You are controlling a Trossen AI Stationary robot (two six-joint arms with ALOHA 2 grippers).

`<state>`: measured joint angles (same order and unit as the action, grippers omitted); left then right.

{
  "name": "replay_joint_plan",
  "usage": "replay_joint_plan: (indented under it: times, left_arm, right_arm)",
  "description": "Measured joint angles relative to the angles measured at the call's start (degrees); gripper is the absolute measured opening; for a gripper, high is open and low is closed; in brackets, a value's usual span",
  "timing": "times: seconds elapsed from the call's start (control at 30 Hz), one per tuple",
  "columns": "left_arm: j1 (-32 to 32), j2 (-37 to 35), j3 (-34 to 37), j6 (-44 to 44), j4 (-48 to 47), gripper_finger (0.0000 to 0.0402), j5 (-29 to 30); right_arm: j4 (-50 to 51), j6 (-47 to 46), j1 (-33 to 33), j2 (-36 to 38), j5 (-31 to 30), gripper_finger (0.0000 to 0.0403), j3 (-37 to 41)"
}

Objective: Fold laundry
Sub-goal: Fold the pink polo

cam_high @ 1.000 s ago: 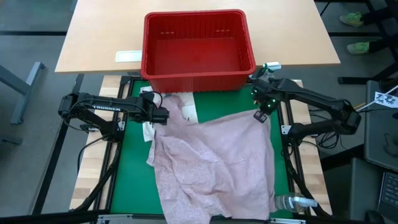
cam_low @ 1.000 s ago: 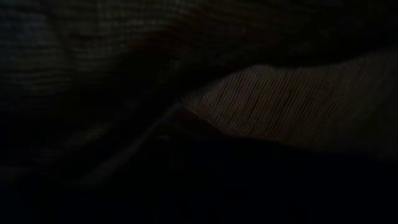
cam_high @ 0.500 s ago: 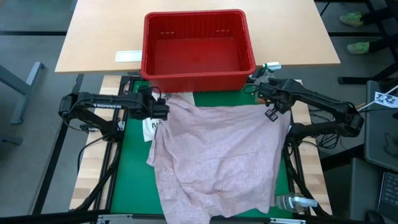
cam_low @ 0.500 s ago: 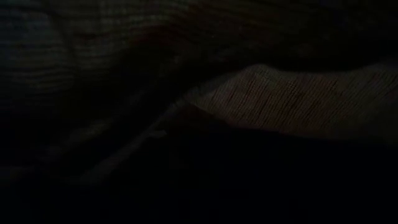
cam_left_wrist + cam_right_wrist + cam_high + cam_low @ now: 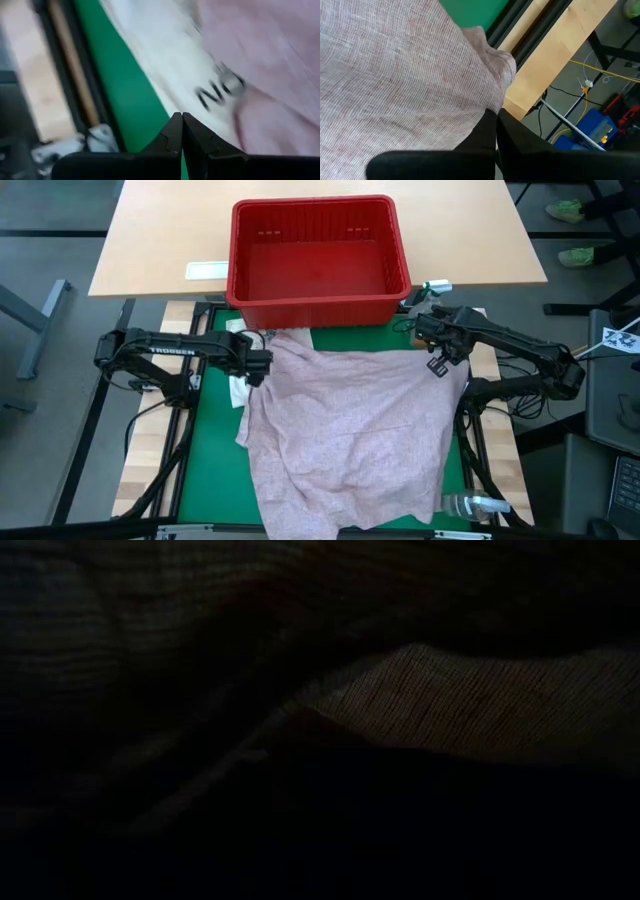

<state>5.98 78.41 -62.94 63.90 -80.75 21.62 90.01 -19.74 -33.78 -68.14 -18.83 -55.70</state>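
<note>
While only the right end effector [image 5: 436,360] pinches a far corner, the shirt [image 5: 350,440] drapes limp over the green desk [image 5: 205,470]: light, floppy, best gripped at corners.

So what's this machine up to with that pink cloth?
Two robot arms are spreading a pale pink shirt over the green mat, just in front of an empty red basket. Only the right gripper pinches a far corner, jaws shut. The shirt lies mostly flat, its near edge hanging off the table. No fold is made yet.
</note>
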Motion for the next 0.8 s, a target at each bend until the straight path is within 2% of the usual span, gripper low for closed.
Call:
replay_joint_plan:
  times: [0.07, 0.27, 0.43, 0.63, 0.8]
  left_arm:
    - [-1.40, 0.00, 0.00, -0.01, 2.06, 0.0000, -2.70]
    - [-6.24, 0.00, 2.56, -0.14, 16.90, 0.0000, -2.66]
    - [-8.57, 0.02, 10.69, 0.10, 29.01, 0.0000, -3.00]
    - [-8.88, 0.02, 20.47, 5.36, 35.90, 0.0000, -2.97]
    - [-8.90, 0.02, 27.20, 8.14, 39.82, 0.0000, -7.04]
  right_arm:
    - [0.03, 0.04, 0.00, 0.00, 0.02, 0.0000, 0.00]
    - [0.02, 0.65, 0.01, 0.00, 0.42, 0.0000, 0.00]
    - [0.01, 0.75, 0.00, 0.00, 0.42, 0.0000, 0.00]
    - [0.01, 2.20, 0.00, 0.00, 0.42, 0.0000, 0.00]
    - [0.01, 2.21, 0.01, 0.00, 0.42, 0.0000, 0.00]
